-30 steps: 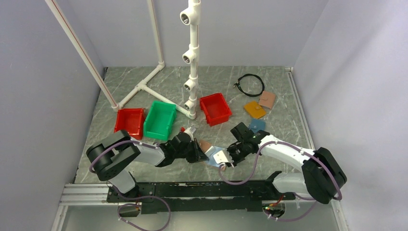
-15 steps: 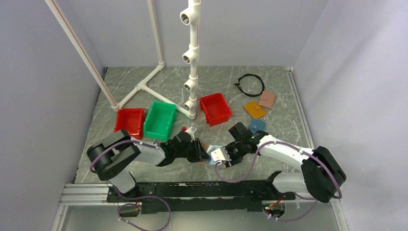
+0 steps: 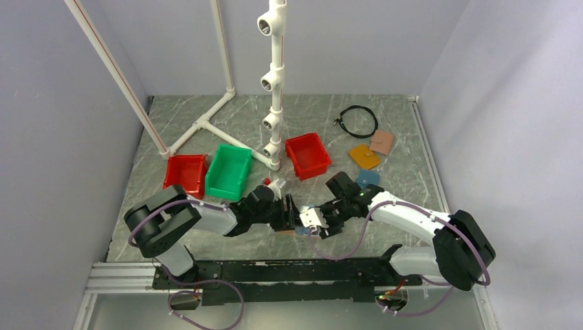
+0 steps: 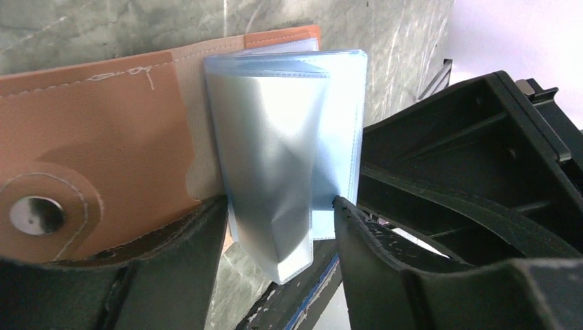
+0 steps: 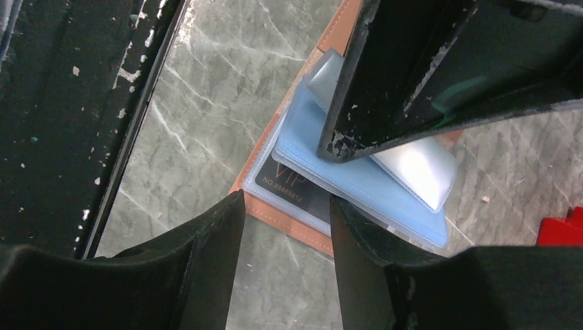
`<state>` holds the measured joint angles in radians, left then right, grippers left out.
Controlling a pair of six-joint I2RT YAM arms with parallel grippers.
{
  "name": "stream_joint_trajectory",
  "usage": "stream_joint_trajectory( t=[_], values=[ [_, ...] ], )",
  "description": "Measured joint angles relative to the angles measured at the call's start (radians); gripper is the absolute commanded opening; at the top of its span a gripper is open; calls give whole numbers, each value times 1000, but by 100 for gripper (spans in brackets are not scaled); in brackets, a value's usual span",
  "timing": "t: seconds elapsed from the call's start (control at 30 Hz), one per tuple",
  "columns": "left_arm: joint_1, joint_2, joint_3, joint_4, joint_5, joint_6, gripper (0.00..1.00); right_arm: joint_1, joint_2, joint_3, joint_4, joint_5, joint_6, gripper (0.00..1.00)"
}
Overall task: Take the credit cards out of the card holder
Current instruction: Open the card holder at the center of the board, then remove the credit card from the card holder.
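Observation:
The card holder (image 5: 344, 31), pinkish-tan leather with a snap (image 4: 33, 214), lies open on the table between both grippers (image 3: 300, 233). Its light blue sleeves (image 4: 289, 137) fan upward. A dark credit card (image 5: 289, 184) printed "VIP" sits in the bottom clear sleeve. A silvery-grey leaf (image 5: 416, 168) lies on top. My left gripper (image 4: 278, 206) is open, its fingers either side of the raised sleeves, and one finger (image 5: 385, 82) rests on the blue sleeves. My right gripper (image 5: 285, 234) is open just above the holder's near edge, straddling the dark card's corner, and shows as (image 3: 311, 221) from above.
Behind stand a red bin (image 3: 307, 155), a green bin (image 3: 229, 170), another red bin (image 3: 185, 172) and a white pipe stand (image 3: 275, 82). At back right lie a black cable loop (image 3: 359, 122) and orange (image 3: 363, 156), brownish (image 3: 381, 142) and teal (image 3: 367, 179) wallets. A black rail (image 5: 69, 103) runs close by.
Both grippers have opened. The left let go of the holder, which now lies lower on the table. The right gripper moved left over it.

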<state>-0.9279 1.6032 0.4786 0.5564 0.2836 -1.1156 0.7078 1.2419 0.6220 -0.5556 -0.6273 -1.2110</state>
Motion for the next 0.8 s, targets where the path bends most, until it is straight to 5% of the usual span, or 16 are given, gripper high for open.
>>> stream_joint_trajectory(
  t=[0.17, 0.33, 0.8],
  values=[
    [0, 2, 5, 27, 18, 5, 91, 0, 1, 2, -2, -20, 11, 52],
    [-1, -1, 12, 40, 26, 14, 91, 0, 4, 19, -12, -53, 19, 52],
    [-1, 0, 10, 28, 6, 12, 44, 0, 29, 33, -18, -71, 44, 52]
  ],
)
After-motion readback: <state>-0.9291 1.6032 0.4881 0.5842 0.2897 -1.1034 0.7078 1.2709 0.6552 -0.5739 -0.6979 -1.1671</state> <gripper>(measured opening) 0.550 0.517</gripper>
